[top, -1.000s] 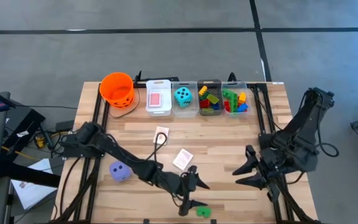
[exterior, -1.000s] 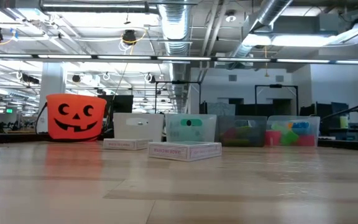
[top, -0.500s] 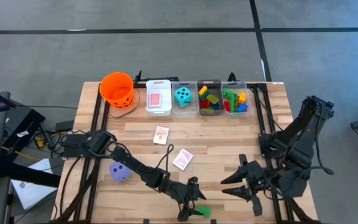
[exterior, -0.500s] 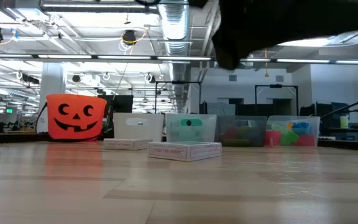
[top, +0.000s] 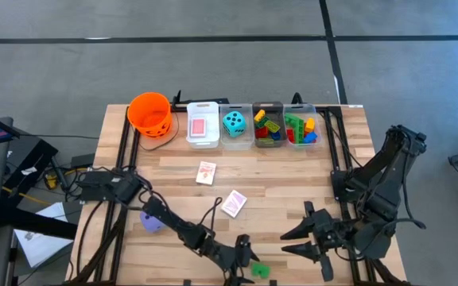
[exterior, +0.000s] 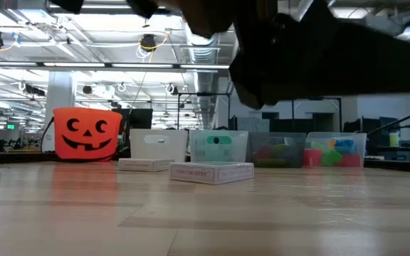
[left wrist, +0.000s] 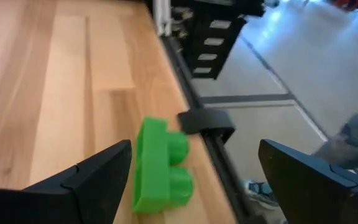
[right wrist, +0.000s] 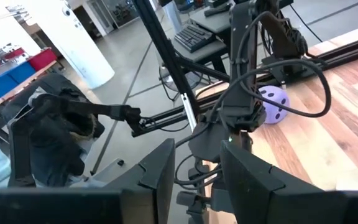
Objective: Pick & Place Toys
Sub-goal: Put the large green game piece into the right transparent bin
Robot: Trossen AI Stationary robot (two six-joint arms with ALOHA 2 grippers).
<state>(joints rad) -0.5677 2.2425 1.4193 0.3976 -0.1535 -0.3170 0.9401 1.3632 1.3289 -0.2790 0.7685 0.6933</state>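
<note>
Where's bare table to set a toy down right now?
Free: the strip between the bins and the two loose cards, and the stretch right of the lower card. Crowded: the near edge, where the left gripper hovers at the green brick.

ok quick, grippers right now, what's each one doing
Left gripper: open, fingers either side of the green brick at the table's near edge, not gripping it.
Right gripper: empty, high over the table's near right; fingers apart.
</note>
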